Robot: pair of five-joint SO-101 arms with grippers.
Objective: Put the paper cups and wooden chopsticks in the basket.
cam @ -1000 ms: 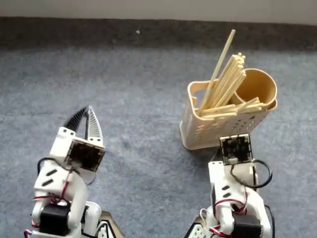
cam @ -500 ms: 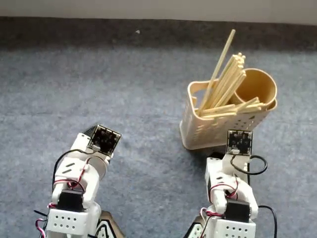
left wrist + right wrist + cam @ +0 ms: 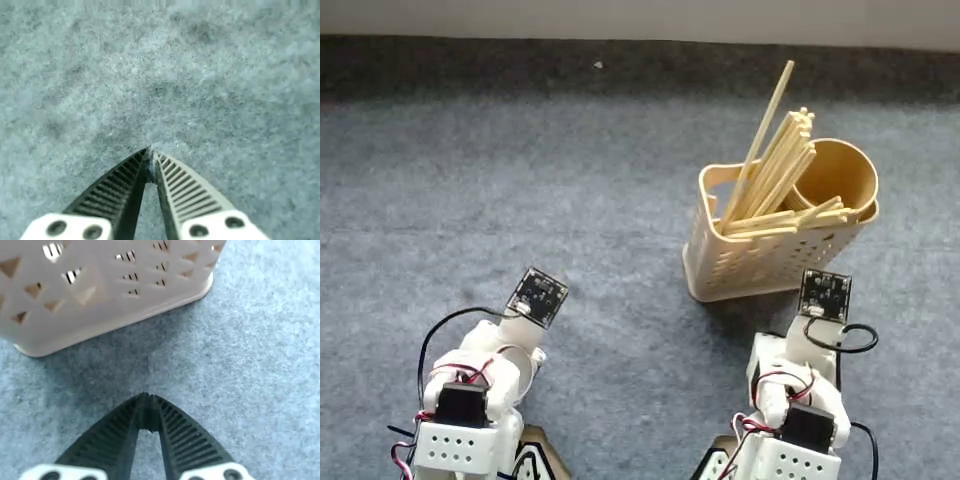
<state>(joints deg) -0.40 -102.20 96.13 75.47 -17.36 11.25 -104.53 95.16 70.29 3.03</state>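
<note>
**Chopsticks (image 3: 772, 172) and paper cup (image 3: 842, 172) sit in basket (image 3: 760, 262); both tools closed**

- Grey carpet-like cover (image 3: 570, 180) over the bench. Dark strip along its far edge.
- basket: cream plastic, perforated walls, standing on the right half of the bench and tilted a little.
- chopsticks: a pale wooden bundle leaning inside the basket. Their ends fan out over the far rim, and one stick rises well above the rest. A few lie across the near rim.
- paper cup: tan, mouth open, lodged in the right end of the basket, touching the bundle.
- Left arm (image 3: 480, 395): folded low at the near edge of the bench, well apart from the basket.
- left tool (image 3: 151, 152): fingers pressed together at the tips, nothing between them, hanging over bare cover.
- Right arm (image 3: 800, 405): folded low at the near edge, just in front of the basket.
- right tool (image 3: 148, 398): black ribbed fingers meeting at the tips, pinching nothing. In the right wrist view, the basket's lower wall with its triangular cut-outs lies near, with a strip of cover between wall and tips. Not touching.
</note>
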